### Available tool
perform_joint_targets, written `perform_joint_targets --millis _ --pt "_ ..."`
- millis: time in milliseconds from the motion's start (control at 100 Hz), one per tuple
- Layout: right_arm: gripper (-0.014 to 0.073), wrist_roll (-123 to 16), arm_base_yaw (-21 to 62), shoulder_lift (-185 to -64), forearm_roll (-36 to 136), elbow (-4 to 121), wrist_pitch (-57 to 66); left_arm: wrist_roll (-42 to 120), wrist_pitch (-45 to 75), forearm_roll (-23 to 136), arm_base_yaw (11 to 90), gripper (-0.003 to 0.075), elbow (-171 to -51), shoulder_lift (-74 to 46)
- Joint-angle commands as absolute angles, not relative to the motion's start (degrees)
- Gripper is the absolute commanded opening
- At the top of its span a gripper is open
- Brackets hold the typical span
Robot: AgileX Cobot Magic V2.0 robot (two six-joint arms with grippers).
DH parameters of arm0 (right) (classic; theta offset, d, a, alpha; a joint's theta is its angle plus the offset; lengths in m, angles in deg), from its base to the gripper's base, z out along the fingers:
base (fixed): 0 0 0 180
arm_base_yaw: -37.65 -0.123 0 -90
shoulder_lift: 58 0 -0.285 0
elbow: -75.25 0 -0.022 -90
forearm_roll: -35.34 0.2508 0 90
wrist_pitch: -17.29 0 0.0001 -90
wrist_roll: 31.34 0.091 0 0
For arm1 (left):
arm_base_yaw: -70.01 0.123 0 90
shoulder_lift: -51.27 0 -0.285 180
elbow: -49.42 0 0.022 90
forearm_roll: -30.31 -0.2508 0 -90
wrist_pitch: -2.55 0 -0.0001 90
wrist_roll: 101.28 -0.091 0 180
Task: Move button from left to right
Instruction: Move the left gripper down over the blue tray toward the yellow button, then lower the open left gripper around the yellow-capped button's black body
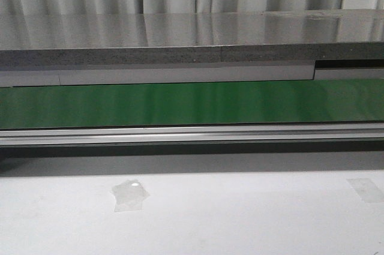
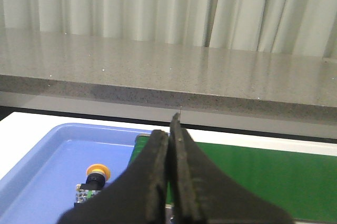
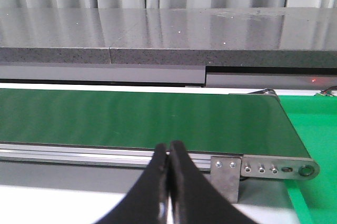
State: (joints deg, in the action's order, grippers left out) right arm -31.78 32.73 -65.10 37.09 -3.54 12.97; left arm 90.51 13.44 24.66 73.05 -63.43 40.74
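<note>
The button (image 2: 93,181), yellow-orange head on a black body with greenish marks, lies in a blue tray (image 2: 47,155) in the left wrist view. My left gripper (image 2: 169,129) is shut with nothing between its black fingers, held above the tray's edge beside the button. In the right wrist view my right gripper (image 3: 169,147) is also shut and empty, in front of the green conveyor belt (image 3: 142,118) near its end. Neither gripper nor the button shows in the front view.
The green belt (image 1: 192,104) runs across the front view behind an aluminium rail (image 1: 192,135), with a grey stone ledge (image 1: 192,39) and curtains behind. A green surface (image 3: 313,129) lies past the belt's end. Tape patches (image 1: 129,195) sit on the white table.
</note>
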Motion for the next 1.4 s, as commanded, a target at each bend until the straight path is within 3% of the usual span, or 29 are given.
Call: perform_joint_targets --millis 0,530,830,1210,1300,1390 --pt "-0.0101 -31.84 32.63 -64.12 36.71 -2.69 17.73 91.16 14.51 23.39 72.59 -0.002 -70.08 36.36" --pt "-0.0101 -31.84 32.63 -64.12 36.71 -2.69 17.73 91.16 51.84 17.14 72.59 -0.002 -105.51 3.44" --pt "-0.0101 -31.84 32.63 -64.12 36.71 -2.69 17.73 90.78 53.28 17.14 72.59 -0.002 -108.01 -5.64" --pt "-0.0101 -31.84 32.63 -64.12 36.71 -2.69 17.73 90.66 52.64 17.14 72.59 -0.0015 -108.01 -7.88" --pt "-0.0101 -31.84 32.63 -64.12 36.71 -2.69 17.73 89.88 52.84 17.14 72.59 0.0057 -108.01 -7.88" --pt "-0.0101 -31.84 32.63 -64.12 36.71 -2.69 17.73 89.43 52.98 17.25 72.59 0.0224 -108.01 -7.88"
